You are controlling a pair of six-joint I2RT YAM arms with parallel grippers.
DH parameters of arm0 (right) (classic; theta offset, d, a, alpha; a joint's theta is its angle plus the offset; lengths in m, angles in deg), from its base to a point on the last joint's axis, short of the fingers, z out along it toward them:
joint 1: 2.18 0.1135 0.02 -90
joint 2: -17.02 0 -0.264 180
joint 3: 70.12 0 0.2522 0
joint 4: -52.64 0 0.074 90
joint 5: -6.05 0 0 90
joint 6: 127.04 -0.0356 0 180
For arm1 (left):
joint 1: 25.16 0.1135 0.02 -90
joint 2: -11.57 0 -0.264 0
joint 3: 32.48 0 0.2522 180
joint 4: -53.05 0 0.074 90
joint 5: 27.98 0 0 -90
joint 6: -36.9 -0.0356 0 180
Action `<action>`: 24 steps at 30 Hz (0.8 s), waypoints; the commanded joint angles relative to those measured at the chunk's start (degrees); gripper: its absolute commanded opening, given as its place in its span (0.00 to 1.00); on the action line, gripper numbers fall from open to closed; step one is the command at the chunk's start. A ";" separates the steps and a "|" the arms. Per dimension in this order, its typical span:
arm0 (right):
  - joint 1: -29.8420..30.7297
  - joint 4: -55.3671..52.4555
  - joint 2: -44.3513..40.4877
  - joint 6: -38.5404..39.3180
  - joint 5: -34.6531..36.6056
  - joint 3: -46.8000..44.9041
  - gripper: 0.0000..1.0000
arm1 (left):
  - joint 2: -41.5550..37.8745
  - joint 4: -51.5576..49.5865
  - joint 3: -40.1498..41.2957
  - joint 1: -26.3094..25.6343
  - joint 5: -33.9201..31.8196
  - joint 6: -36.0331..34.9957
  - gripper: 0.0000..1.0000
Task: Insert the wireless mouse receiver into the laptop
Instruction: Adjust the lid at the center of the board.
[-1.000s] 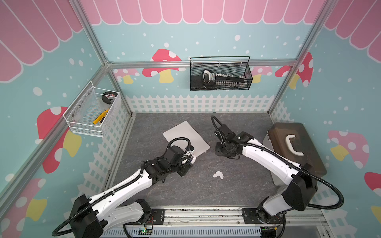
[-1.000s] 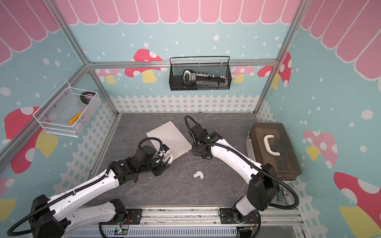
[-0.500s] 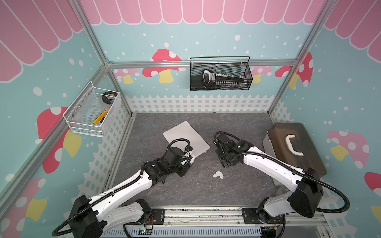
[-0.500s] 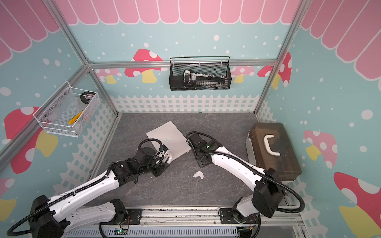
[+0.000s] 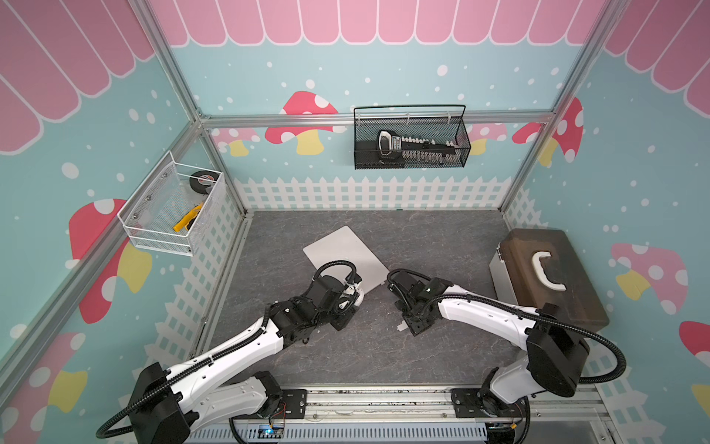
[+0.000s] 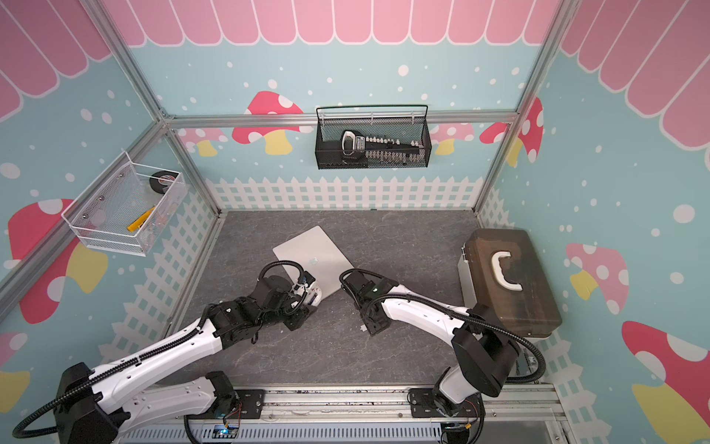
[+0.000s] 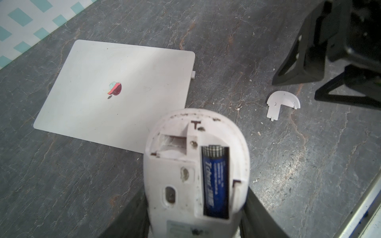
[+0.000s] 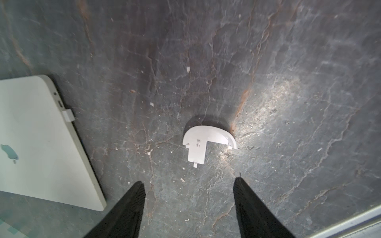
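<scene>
1. Looking down on a dark stone-patterned tabletop [image 8: 288,82] where a closed silver laptop [image 7: 103,92] lies flat, apple logo up
2. The receiver [image 7: 193,74], a tiny whitish stub, sticks out of the laptop's side edge near a corner. My right wrist view shows the same receiver [image 8: 69,115] just beside a small empty port. It looks plugged in, though I cannot tell how deep
3. My left gripper [image 5: 350,299] is clamped around a white mouse [image 7: 195,164], held belly up, its battery bay uncovered and a blue battery showing
4. My right gripper [image 8: 189,181] is empty. Its two black fingers are spread wide above a white half-round battery cover [image 8: 206,142] lying on the tabletop, apart from the laptop
5. I judge the stub light, rigid and smooth. So little protrudes that only a fingertip pinch on its two flat faces would hold, and it could slip out easily
6. Any push should run straight along the port, never twisting, since the plug could bend
7. The thin laptop may slide if pressed from the side, so it would want bracing
</scene>
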 commanded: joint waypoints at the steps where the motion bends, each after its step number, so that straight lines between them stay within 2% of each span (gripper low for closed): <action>1: 1.11 5.61 1.99 -10.19 -2.55 -2.58 0.71 | 0.18 0.76 0.44 -0.29 -0.46 0.04 0.54; 8: 1.43 12.74 2.49 -11.48 -1.04 -6.96 0.78 | 0.42 0.33 0.34 -0.70 -0.23 -0.05 0.54; 16: 1.26 14.28 1.86 -13.40 2.14 -11.00 0.77 | 0.69 0.05 0.26 -0.74 -0.32 -0.22 0.54; 24: -0.73 12.80 2.01 -10.37 4.83 -11.20 0.77 | 1.00 -0.36 0.26 -0.73 -0.61 -0.39 0.54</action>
